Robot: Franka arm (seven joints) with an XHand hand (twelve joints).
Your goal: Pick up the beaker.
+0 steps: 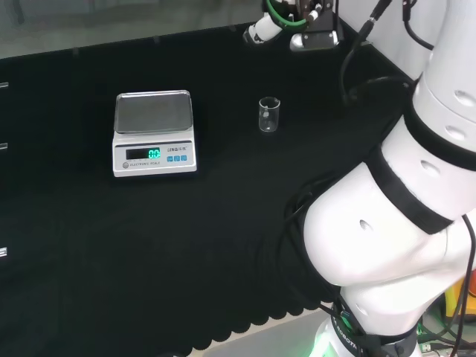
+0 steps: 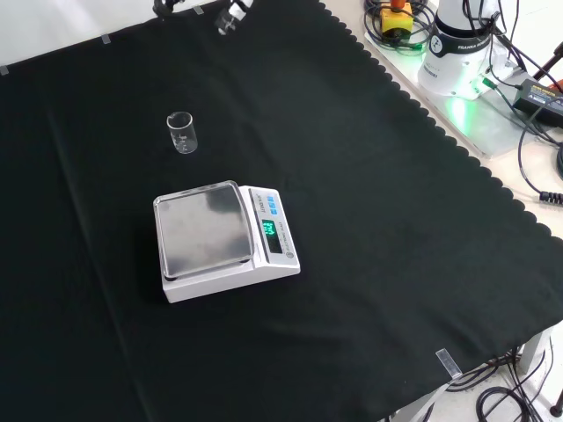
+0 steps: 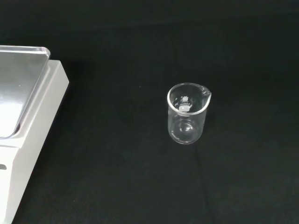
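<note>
A small clear glass beaker [image 1: 268, 114] stands upright on the black cloth, right of the scale in the head view. In the front view the beaker [image 2: 182, 133] is above the scale, toward the upper left. The wrist view looks down on the beaker [image 3: 188, 114] from a distance; it looks empty, with a pouring lip at its rim. A small part of the hand [image 1: 262, 30] pokes in at the head view's top edge, well away from the beaker, and the hand [image 2: 230, 16] also sits at the front view's top edge. Nothing touches the beaker.
A white electronic scale [image 1: 154, 134] with a steel pan and a lit green display stands on the cloth; the scale [image 2: 224, 239] is in mid-cloth in the front view. The arm's white links [image 1: 401, 193] are on the head view's right. Arm base [image 2: 462, 44] and cables lie past the cloth's scalloped edge.
</note>
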